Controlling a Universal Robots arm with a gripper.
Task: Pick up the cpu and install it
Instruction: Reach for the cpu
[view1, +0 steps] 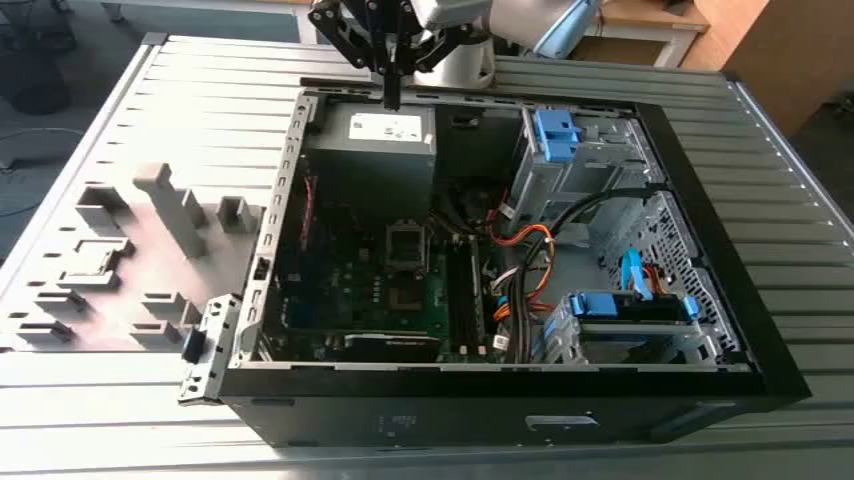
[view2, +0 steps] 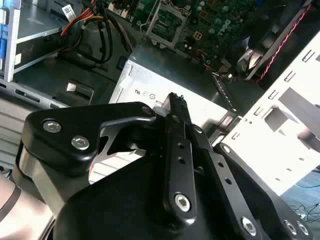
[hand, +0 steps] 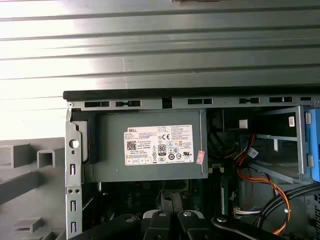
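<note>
while the gripper (view1: 392, 100) hung above the power supply (view1: 390, 128), just inside the pc case's (view1: 467, 410) rim, its fingers (view2: 178, 129) were clenched tip to tip. where the cpu lay, and which way its edges ran, i could not tell. further in, the socket (view1: 404, 243) sat on the motherboard (view1: 350, 280) with open room above. cables (view1: 527, 240) crowded the exterior view's right. a grey fixture (view1: 174, 215) stood outside the case on the slatted table (view1: 200, 90).

Grey slatted table (view1: 120, 420) runs right across the frame, with glare bright on its ribs in the first wrist view. Upper right, brown wooden furniture (view1: 787, 50). Upper left, dark grey floor (view1: 94, 70), a dark object (view1: 38, 85) standing there.
</note>
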